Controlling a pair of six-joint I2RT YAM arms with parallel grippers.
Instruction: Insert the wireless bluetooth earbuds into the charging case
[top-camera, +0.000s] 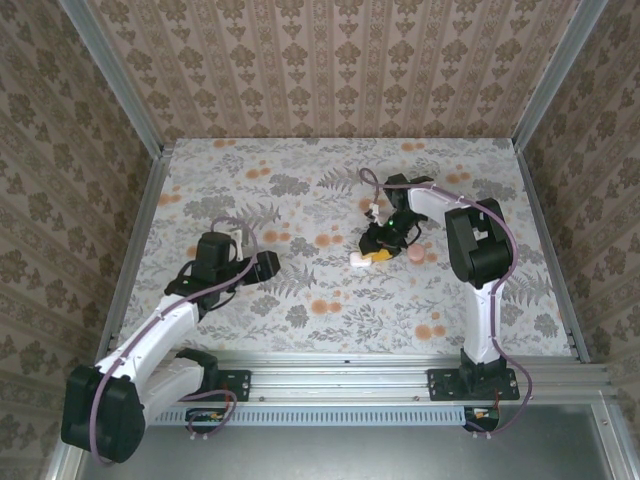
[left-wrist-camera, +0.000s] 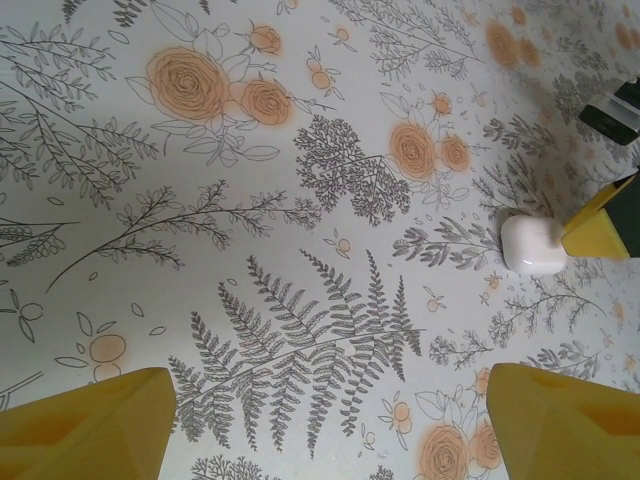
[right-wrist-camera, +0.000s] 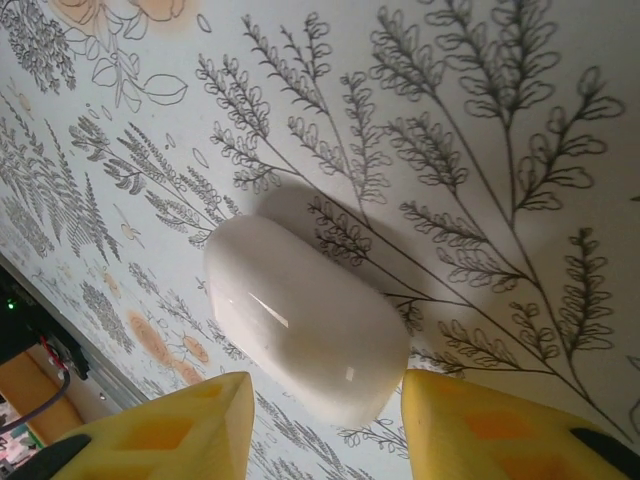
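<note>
On the floral table (top-camera: 300, 200), charging case (right-wrist-camera: 305, 320): lid shut, lying flat, right of centre.
Right gripper (right-wrist-camera: 325, 420): fingers parted, flanking the case's near end; whether they touch it cannot be told.
Pink disc (top-camera: 415, 255): just beside that gripper.
Left gripper (left-wrist-camera: 320, 430): fingers spread wide over bare table, holding nothing, well apart from the case.

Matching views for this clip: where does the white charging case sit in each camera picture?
Top external: case just right of centre, at the right gripper.
Left wrist: case near the right edge, about mid-height.
Right wrist: case central and large, lying on the cloth.
Shared landmark: the right gripper's yellow fingers, beside the case in all three.
</note>
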